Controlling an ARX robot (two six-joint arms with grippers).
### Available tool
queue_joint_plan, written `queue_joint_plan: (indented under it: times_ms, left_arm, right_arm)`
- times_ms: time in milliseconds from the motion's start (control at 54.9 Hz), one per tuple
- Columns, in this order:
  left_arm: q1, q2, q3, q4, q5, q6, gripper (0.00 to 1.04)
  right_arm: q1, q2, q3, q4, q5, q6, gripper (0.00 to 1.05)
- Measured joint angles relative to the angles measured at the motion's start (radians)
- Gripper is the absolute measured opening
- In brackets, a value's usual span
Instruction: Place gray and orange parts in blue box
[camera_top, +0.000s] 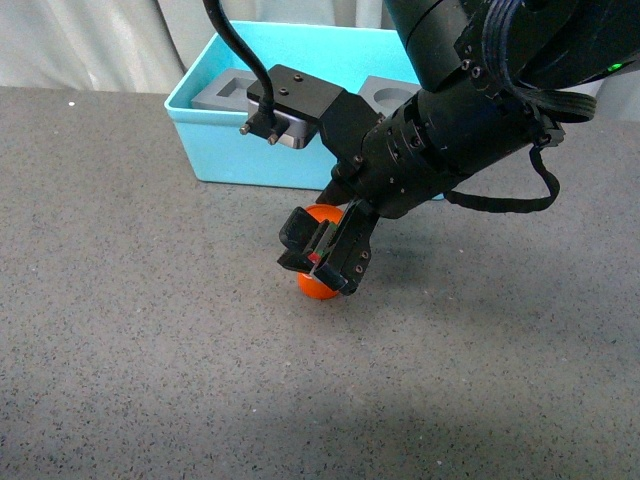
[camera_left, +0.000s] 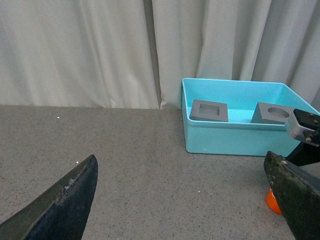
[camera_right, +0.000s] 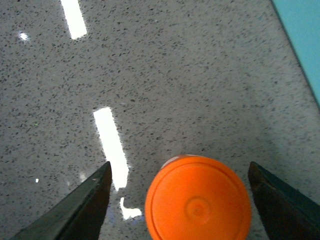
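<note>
The orange cylinder (camera_top: 318, 285) stands upright on the grey table just in front of the blue box (camera_top: 200, 120). My right gripper (camera_top: 325, 255) hangs open over it, one finger on each side, not touching. From the right wrist I look straight down on the cylinder's round orange top (camera_right: 198, 201), which lies between the two dark fingers (camera_right: 80, 210). Both gray cubes rest inside the blue box (camera_left: 230, 142): the one with the square recess (camera_left: 209, 110) and the one with the round recess (camera_left: 272, 114). My left gripper (camera_left: 185, 200) is open over bare table, and an orange sliver (camera_left: 273, 201) shows beside its finger.
Pale curtains (camera_left: 100, 50) hang behind the table's back edge. The speckled grey tabletop (camera_top: 130, 330) stretches left of and in front of the box. My right arm's black body (camera_top: 470, 130) reaches across the box's right half.
</note>
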Motion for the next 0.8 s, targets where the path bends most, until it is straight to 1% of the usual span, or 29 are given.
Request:
queue_joint_plan:
  times_ms: [18,55,164,182,273,401,456,547,620,729,802]
  left_arm:
    - [0.0,0.0,0.0,0.0,0.0,0.0,0.98]
    - [0.0,0.0,0.0,0.0,0.0,0.0,0.98]
    - [0.0,0.0,0.0,0.0,0.0,0.0,0.98]
    - [0.0,0.0,0.0,0.0,0.0,0.0,0.98]
    - [0.0,0.0,0.0,0.0,0.0,0.0,0.98]
    - [0.0,0.0,0.0,0.0,0.0,0.0,0.98]
    - [0.0,0.0,0.0,0.0,0.0,0.0,0.98]
    - [0.0,0.0,0.0,0.0,0.0,0.0,0.98]
    - [0.0,0.0,0.0,0.0,0.0,0.0,0.98]
    - [0.0,0.0,0.0,0.0,0.0,0.0,0.98]
    - [0.0,0.0,0.0,0.0,0.0,0.0,0.98]
  right_arm:
    - [0.001,0.003,0.004,-0.007,0.001,0.003,0.74]
    - [0.003,0.006,0.006,-0.01,0.006,0.006,0.7]
    - [0.007,0.02,0.019,-0.021,0.028,0.023,0.48]
    - [0.007,0.02,0.02,-0.021,0.032,0.023,0.46]
    - [0.004,0.019,0.023,-0.016,0.041,0.033,0.45]
    - [-0.011,-0.027,0.017,0.035,0.005,0.069,0.45]
    - [-0.029,-0.092,0.015,0.098,-0.002,0.116,0.45]
    - [-0.054,-0.171,0.054,0.222,0.068,0.199,0.45]
    - [-0.067,-0.179,0.112,0.297,0.102,0.262,0.45]
    - [-0.075,-0.132,0.192,0.298,0.152,0.304,0.45]
    - [-0.074,-0.074,0.243,0.274,0.159,0.317,0.45]
